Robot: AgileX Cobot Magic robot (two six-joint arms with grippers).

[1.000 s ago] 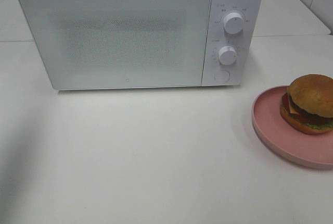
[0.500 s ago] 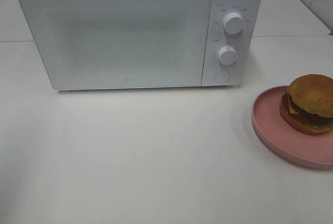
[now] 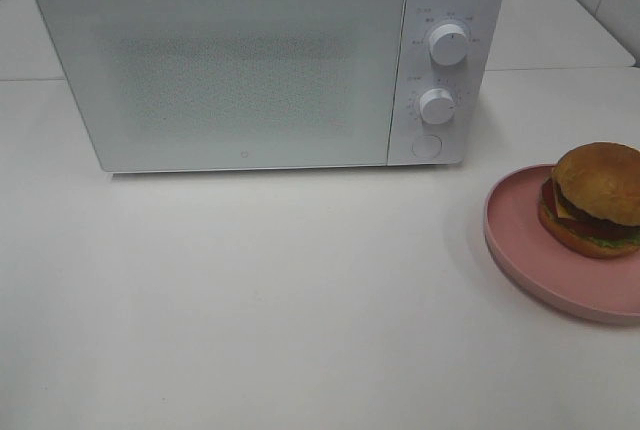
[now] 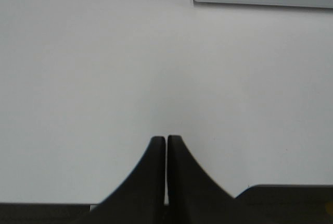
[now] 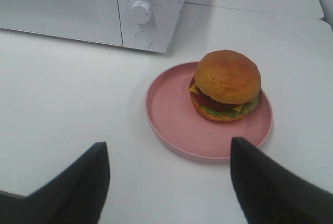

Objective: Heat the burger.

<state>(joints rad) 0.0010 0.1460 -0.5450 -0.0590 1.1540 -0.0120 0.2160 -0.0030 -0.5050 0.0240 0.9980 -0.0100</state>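
Microwave (image 3: 250, 65): door shut | burger (image 5: 226, 85) on pink plate (image 5: 171, 117), right of microwave | right gripper (image 5: 169, 179) spread wide near plate | left gripper (image 4: 166, 143) clenched, empty | Risk: squeezing the bun could topple the layers.

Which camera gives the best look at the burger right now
The right wrist view: the whole burger sits uncropped on the pink plate, layers visible. The exterior high view shows the burger small, against the frame's right edge. The left wrist view shows none of it.
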